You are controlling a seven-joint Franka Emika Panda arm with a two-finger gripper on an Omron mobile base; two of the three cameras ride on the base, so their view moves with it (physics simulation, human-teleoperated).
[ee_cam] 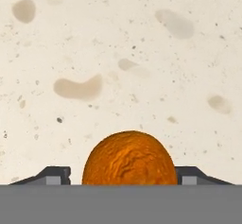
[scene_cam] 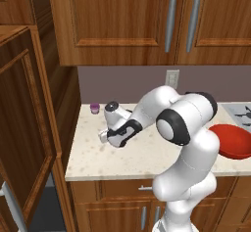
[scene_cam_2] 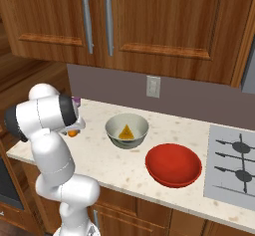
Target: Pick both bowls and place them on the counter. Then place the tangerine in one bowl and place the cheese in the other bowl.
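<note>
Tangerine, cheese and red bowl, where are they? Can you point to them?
tangerine (ee_cam: 130, 158), hand view, middle of its bumpy orange skin
cheese (scene_cam_2: 126, 132), right base view, middle of the yellow wedge inside the pale bowl
red bowl (scene_cam_2: 173, 165), right base view, its inside bottom

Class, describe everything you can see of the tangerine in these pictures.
The tangerine is a small orange ball with a finely dimpled, slightly mottled skin. It sits low over the speckled beige counter, between the two dark fingers of the gripper, one on each side and close to its flanks; whether they press on it cannot be told. From the right base view a sliver of it peeks out under the arm.
</note>
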